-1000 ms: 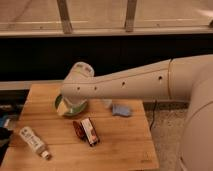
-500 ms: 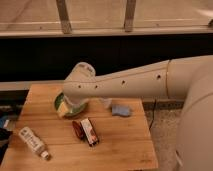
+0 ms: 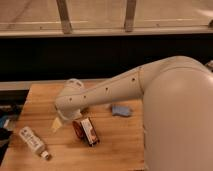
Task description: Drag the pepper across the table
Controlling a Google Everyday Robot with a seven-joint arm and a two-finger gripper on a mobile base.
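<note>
The pepper (image 3: 77,129), small, dark red and glossy, lies on the light wooden table (image 3: 117,147) near its middle, touching the left side of a black box. My white arm reaches in from the right and crosses over the table. The gripper (image 3: 58,122) hangs at the arm's left end, just left of the pepper and low over the wood. A pale fingertip (image 3: 56,125) shows below the wrist. The gripper is open and nothing shows held in it.
A black box with a white-and-red label (image 3: 90,133) lies right of the pepper. A white bottle (image 3: 33,141) lies at the front left. A small blue object (image 3: 121,110) sits under the arm to the right. Dark wall and a window rail run behind.
The arm's end has come down and forward toward the pepper, now covering the green bowl seen behind it before. Pepper, box and bottle have stayed put.
</note>
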